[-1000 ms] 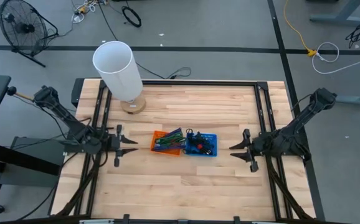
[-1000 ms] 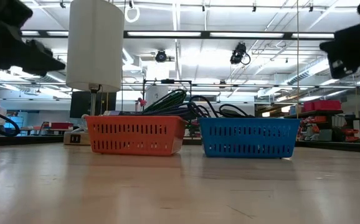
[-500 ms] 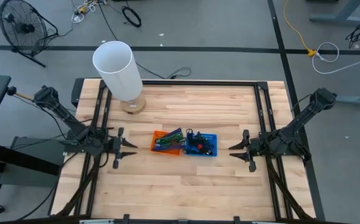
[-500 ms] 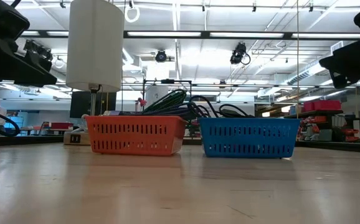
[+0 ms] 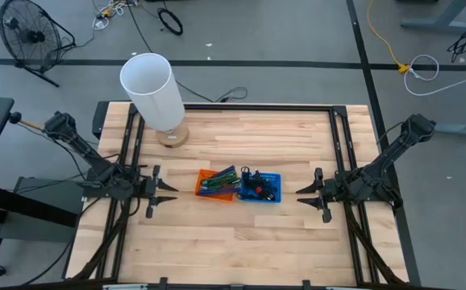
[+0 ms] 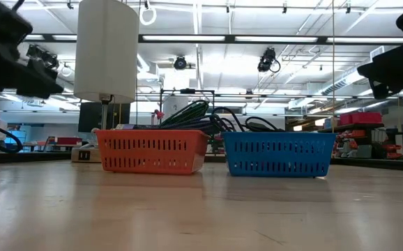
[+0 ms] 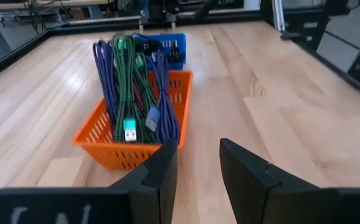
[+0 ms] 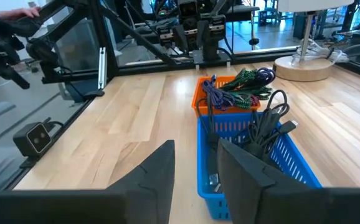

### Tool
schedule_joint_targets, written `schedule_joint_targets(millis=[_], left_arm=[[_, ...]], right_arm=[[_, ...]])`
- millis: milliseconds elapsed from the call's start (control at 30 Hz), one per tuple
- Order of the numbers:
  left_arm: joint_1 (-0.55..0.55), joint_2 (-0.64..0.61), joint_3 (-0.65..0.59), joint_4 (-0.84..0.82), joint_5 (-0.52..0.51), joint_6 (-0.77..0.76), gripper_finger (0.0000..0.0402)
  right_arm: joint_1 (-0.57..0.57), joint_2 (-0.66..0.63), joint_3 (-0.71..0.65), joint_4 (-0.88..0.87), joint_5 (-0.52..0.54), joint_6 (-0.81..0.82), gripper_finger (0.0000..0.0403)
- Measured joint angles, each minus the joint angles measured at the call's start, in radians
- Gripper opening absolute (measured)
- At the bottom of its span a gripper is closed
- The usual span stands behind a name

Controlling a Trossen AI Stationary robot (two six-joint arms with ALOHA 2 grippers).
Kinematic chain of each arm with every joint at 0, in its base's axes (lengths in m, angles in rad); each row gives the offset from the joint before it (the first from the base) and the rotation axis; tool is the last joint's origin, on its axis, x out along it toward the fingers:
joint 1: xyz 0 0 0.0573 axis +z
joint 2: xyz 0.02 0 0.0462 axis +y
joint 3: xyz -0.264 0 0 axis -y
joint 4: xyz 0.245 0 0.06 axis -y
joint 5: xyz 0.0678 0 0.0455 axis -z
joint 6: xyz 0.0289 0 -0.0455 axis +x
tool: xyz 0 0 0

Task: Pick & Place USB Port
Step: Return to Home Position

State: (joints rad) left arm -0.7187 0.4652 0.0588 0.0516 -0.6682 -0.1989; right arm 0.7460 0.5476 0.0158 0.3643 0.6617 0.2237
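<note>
We see two slim, jointed, matte-black arms: left arm (image 5: 84, 149) at nine o'clock, right arm (image 5: 394, 153) at three. Their jaws are flat, tapered black fingers (image 7: 164, 171); white lettering (image 7: 43, 214) marks the left wrist.

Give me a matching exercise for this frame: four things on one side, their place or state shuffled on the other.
1. orange slotted plastic bin
2. blue slotted plastic bin
3. tall white cylindrical lamp
4. left pincer

a. holds black cables
b. stands by a corner of the wooden table, left arm's side
c. holds a green braided cable
d. open and empty, clear of the bins

Pairs: 1-c, 2-a, 3-b, 4-d.
</note>
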Motion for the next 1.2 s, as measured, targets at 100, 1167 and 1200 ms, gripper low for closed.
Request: schedule_joint_targets(millis=[100, 1167, 1200], left_arm=[[0.017, -0.037, -0.048, 0.026, 0.012, -0.003, 0.0124], [0.628, -0.454, -0.050, 0.034, 0.041, -0.008, 0.0124], [0.647, -0.452, -0.050, 0.033, 0.042, -0.007, 0.0124]], right_arm=[[-0.002, -0.026, 0.000, -0.005, 0.000, 0.000, 0.0123], [-0.300, -0.547, 0.002, -0.278, 0.007, 0.000, 0.0123], [-0.301, -0.547, 0.002, -0.277, 0.007, 0.000, 0.0123]])
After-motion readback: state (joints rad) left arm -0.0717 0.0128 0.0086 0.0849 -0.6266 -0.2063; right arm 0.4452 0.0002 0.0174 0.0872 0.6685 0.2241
